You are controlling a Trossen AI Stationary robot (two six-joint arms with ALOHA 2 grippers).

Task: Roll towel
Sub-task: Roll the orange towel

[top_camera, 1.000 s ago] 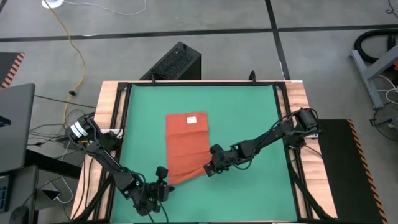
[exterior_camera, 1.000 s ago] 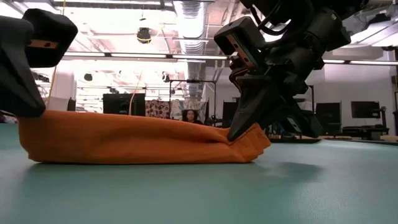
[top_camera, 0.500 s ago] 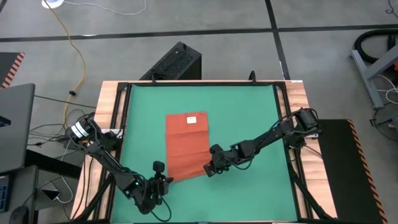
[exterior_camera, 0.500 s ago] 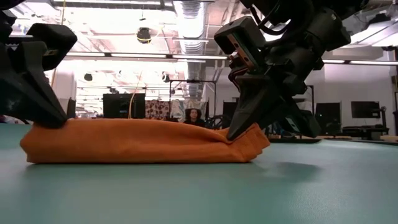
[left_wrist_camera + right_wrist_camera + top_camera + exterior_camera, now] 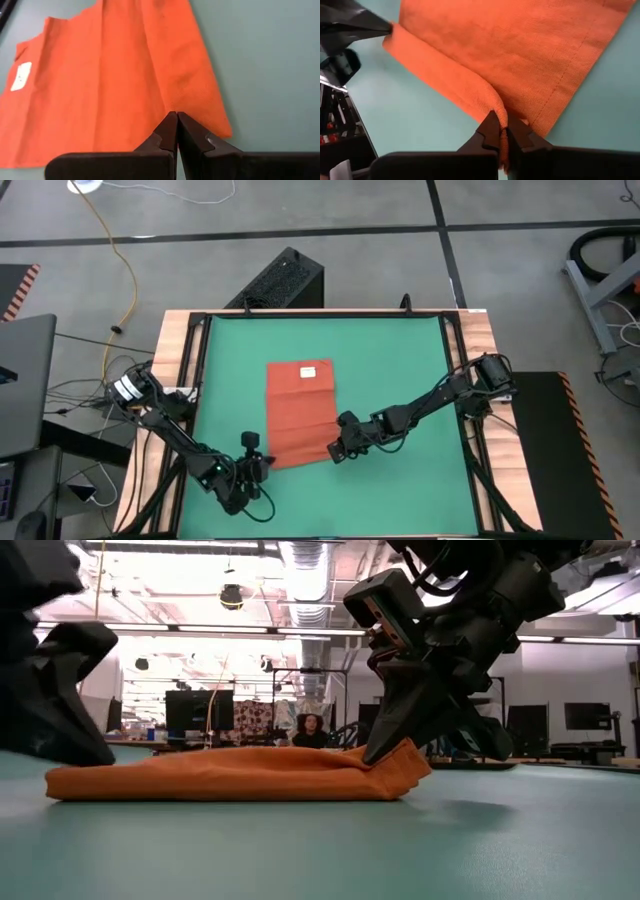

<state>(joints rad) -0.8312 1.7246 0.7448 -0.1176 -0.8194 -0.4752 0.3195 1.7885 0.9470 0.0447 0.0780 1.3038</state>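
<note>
Green mat lies bare toward its far edge and right side; orange-red towel occupies the centre.

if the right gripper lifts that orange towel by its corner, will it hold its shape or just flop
Probably flop: the towel lies thin with a soft fold along its near edge. It looks light, bunching where the right gripper pinches it. On the green mat it likely drags rather than slides.

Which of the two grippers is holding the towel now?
The right gripper: its fingers pinch the towel's rolled edge; the left gripper, shut, holds nothing.
</note>
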